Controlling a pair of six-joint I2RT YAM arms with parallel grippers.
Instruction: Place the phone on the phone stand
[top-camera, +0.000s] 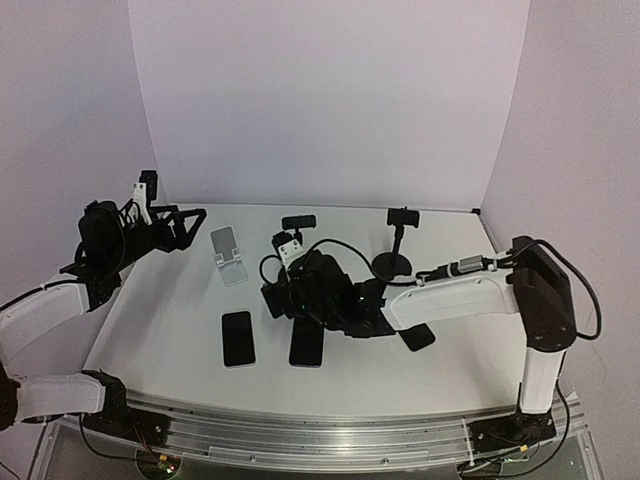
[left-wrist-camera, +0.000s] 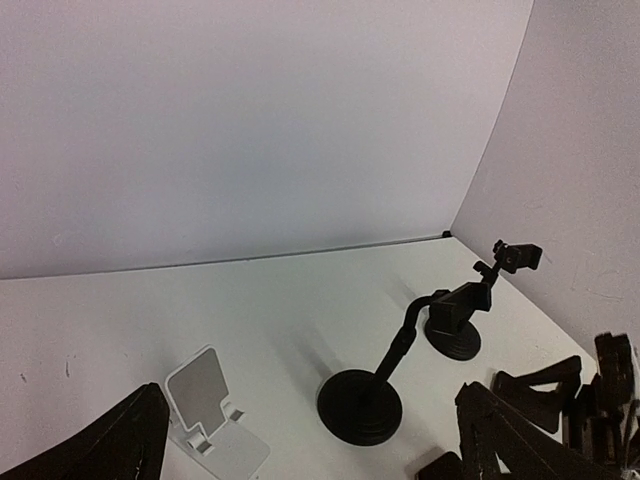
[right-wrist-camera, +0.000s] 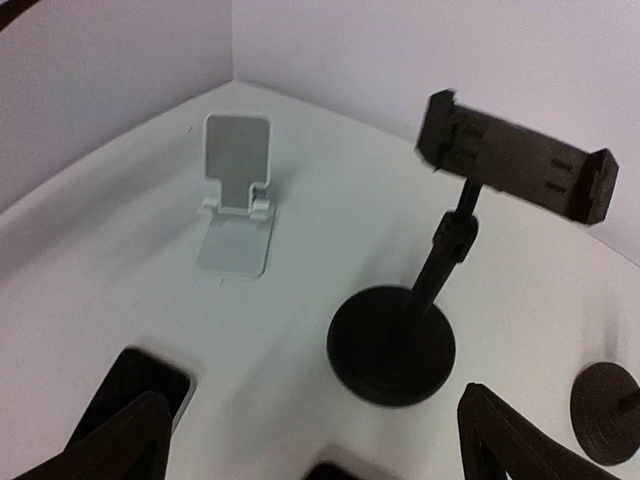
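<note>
Three dark phones lie flat near the table's front: left (top-camera: 238, 338), middle (top-camera: 306, 345) and right (top-camera: 417, 336). A white folding phone stand (top-camera: 228, 255) stands behind them, and also shows in the left wrist view (left-wrist-camera: 210, 415) and the right wrist view (right-wrist-camera: 235, 190). My right gripper (top-camera: 283, 292) hangs open and empty over the table just above the middle phone. In its own view (right-wrist-camera: 312, 395) a phone corner (right-wrist-camera: 140, 385) shows by the left finger. My left gripper (top-camera: 185, 228) is open, empty and raised left of the white stand; in the left wrist view (left-wrist-camera: 310, 395) it holds nothing.
Two black clamp stands on round bases stand at the back. One (top-camera: 298, 222) is just behind my right gripper, with its base (right-wrist-camera: 392, 345) ahead of the fingers. The other (top-camera: 400, 240) is further right. White walls close the back and sides.
</note>
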